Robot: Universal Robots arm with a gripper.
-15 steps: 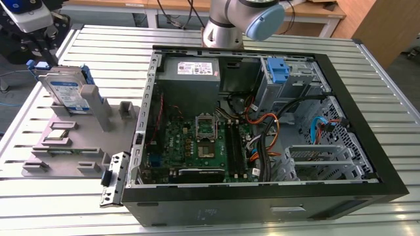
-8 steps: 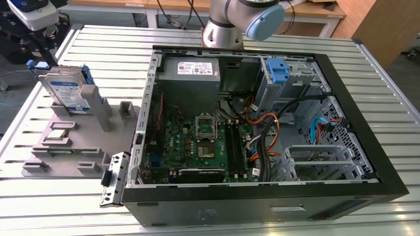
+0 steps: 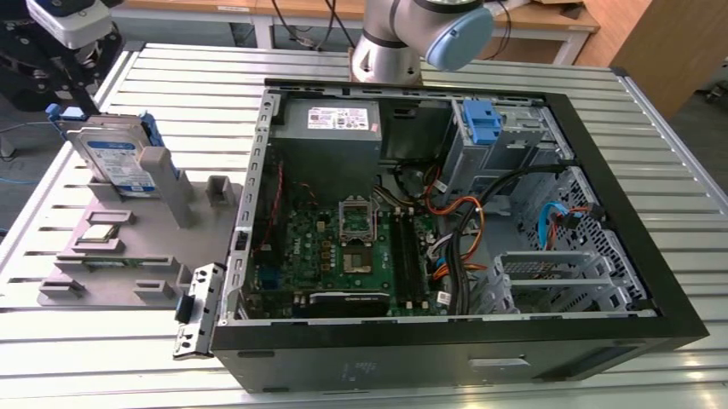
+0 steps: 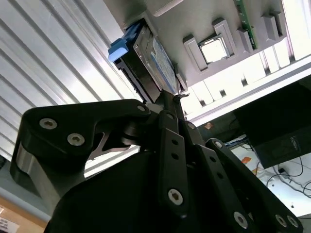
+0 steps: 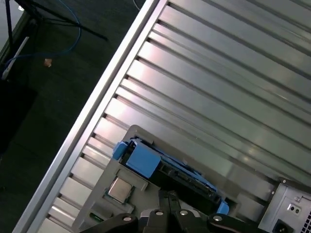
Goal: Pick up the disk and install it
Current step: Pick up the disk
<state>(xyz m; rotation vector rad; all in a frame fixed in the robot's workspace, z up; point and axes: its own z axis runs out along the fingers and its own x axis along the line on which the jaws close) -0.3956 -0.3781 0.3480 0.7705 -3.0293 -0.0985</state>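
Hangs above the disk with fingers drawn nearly together, gripping nothing and clear of its top edge. Finds the disk standing on edge, blue side rails on, in a slot of the grey holder on the slatted table, to the exterior view's left of the open computer case.

You have one disk, one open computer case, one grey holder tray, one processor chip, one power-supply box, one blue bracket, one counter.
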